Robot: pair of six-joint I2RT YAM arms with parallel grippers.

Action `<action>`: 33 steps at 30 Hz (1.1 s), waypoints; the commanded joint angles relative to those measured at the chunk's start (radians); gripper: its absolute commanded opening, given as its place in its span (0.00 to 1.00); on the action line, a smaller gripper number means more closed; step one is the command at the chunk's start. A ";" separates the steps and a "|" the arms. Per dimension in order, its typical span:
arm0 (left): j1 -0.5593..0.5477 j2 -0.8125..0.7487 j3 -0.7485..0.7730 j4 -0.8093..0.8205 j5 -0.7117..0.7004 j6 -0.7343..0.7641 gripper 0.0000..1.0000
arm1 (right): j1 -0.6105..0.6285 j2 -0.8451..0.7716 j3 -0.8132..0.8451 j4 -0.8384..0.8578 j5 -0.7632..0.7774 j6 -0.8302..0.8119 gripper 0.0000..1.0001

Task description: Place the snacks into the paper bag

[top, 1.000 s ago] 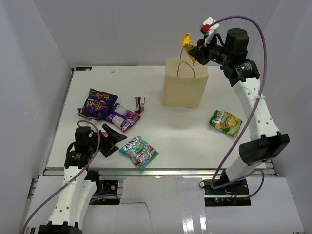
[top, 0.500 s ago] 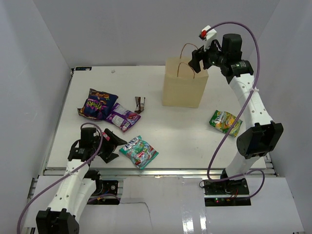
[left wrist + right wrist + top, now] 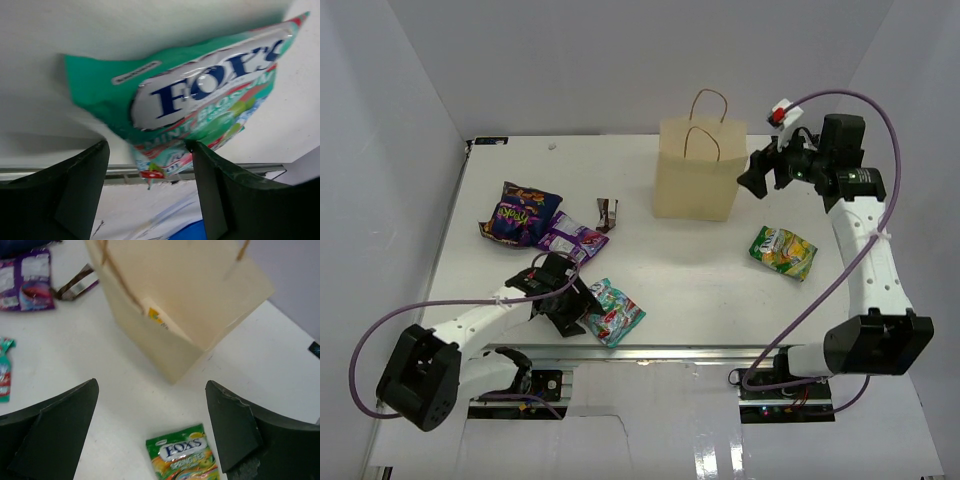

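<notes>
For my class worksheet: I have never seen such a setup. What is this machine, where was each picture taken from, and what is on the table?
Two white robot arms stand at a white table. The wide picture looks down from above; the other two come from wrist cameras. The left arm holds its jaws open at the edge of the teal-white crinkly snack packet. The right arm, jaws open and empty, hovers beside the tan kraft paper bag. Other packets lie loose.

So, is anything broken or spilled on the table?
Nothing looks broken or spilled. The paper bag stands upright with a yellow packet inside. Only the dark blue bag and a purple packet lie partly on each other at the left, and the teal packet sits close to the table's near edge.
</notes>
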 commanded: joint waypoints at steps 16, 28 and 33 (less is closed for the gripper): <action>-0.055 0.042 0.056 0.361 -0.074 0.124 0.08 | 0.170 -0.232 -0.518 -0.509 -0.343 -0.563 0.74; -0.092 -0.067 0.034 0.757 0.225 0.318 0.00 | 0.480 -0.145 -0.614 0.323 -0.098 0.588 0.94; -0.138 -0.024 0.086 0.767 0.233 0.326 0.00 | 0.538 -0.044 -0.542 0.416 -0.088 0.637 0.94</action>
